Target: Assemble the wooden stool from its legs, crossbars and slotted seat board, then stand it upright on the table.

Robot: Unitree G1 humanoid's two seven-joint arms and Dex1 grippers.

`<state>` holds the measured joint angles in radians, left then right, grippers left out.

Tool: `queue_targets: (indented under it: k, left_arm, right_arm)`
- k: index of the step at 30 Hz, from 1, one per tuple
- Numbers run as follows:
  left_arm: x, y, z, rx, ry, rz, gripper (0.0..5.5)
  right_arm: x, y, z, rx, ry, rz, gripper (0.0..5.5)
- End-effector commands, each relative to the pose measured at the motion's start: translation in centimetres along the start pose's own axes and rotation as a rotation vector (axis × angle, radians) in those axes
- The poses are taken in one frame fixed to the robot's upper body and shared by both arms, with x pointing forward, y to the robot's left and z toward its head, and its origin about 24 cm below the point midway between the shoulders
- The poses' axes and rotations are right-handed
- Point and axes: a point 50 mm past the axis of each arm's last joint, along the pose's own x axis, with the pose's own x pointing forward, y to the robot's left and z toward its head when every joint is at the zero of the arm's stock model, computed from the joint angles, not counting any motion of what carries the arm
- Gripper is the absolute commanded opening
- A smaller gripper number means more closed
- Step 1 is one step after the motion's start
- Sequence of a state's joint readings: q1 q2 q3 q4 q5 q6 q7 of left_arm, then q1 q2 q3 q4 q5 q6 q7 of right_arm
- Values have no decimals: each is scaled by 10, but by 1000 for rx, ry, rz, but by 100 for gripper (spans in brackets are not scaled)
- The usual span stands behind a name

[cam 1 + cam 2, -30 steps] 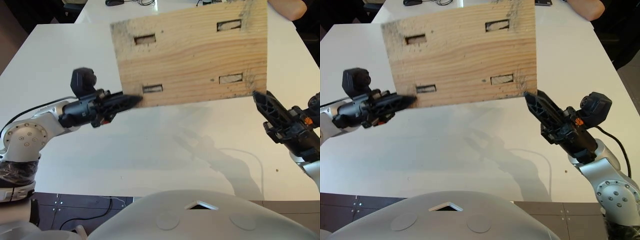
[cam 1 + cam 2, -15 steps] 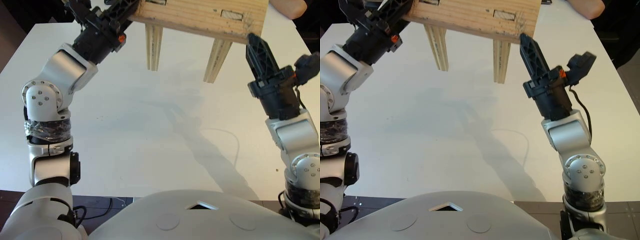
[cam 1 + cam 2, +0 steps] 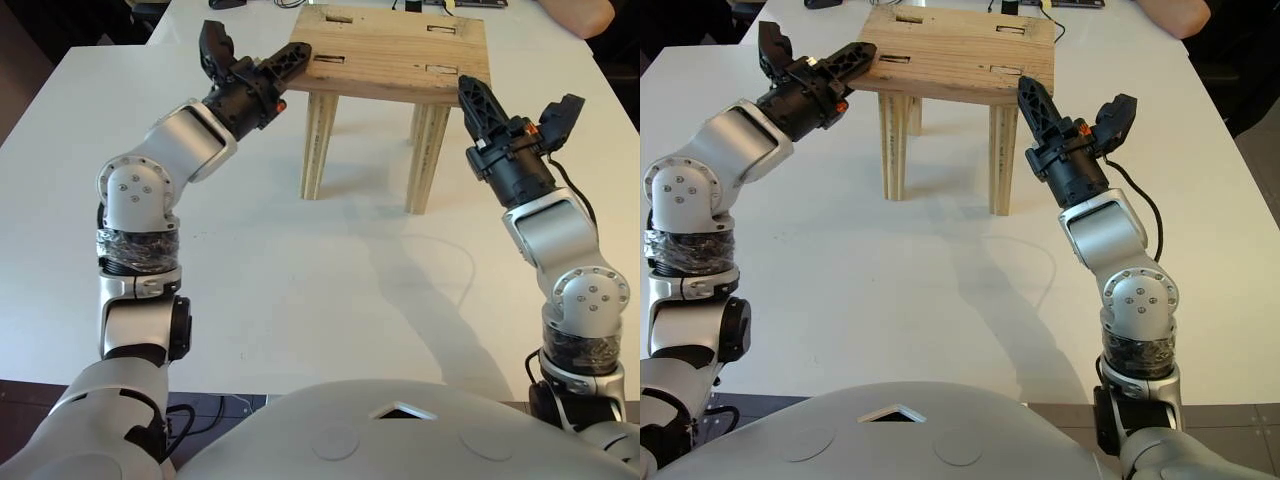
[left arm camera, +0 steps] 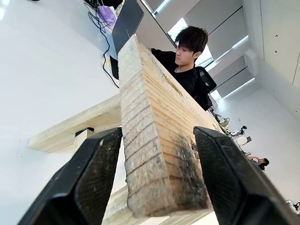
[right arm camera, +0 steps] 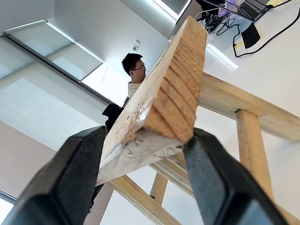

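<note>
The assembled wooden stool stands upright on the white table point(image 3: 300, 300), its slotted seat board point(image 3: 395, 55) level on top and its legs point(image 3: 316, 145) resting on the surface. My left gripper point(image 3: 292, 60) is shut on the seat's near left corner. My right gripper point(image 3: 468, 90) is shut on the near right corner. In the left wrist view the fingers point(image 4: 89, 183) flank the board's end grain point(image 4: 154, 140). The right wrist view has the board edge point(image 5: 159, 108) between the pads point(image 5: 75, 178), with a crossbar point(image 5: 234, 105) and a leg point(image 5: 251, 150) below.
Cables point(image 3: 290, 5) and a dark device point(image 3: 228, 5) lie at the table's far edge behind the stool. A person's arm point(image 3: 575, 12) rests at the far right corner. Bare table stretches in front of the stool.
The stool was held in the air with the seat face tipped toward me. Both arms turned it level and lowered it, and it now stands on its legs.
</note>
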<state>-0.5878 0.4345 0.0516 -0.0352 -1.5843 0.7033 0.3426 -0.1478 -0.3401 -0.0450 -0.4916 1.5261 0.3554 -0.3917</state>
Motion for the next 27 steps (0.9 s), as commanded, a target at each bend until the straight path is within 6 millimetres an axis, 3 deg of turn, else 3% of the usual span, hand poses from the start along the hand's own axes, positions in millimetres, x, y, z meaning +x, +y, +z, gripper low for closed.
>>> queue_targets:
  k: [1, 7, 14, 20, 27]
  left_arm:
    - [6, 14, -4, 5, 25, 107, 335]
    - [7, 23, -2, 22, 5, 154, 405]
    - [-11, 4, -1, 359, -35, -8, 405]
    - [-33, -8, 13, 487, -99, -158, 405]
    - [-42, 14, 17, 640, -128, -39, 405]
  right_arm:
    - [7, -4, 6, 7, -39, -50, 340]
    - [7, -3, 6, -30, -47, -52, 422]
    - [2, 11, 3, -156, -53, 58, 422]
    - [-7, 23, 11, -268, -94, 151, 422]
    - [-8, 1, 12, -541, -106, 10, 422]
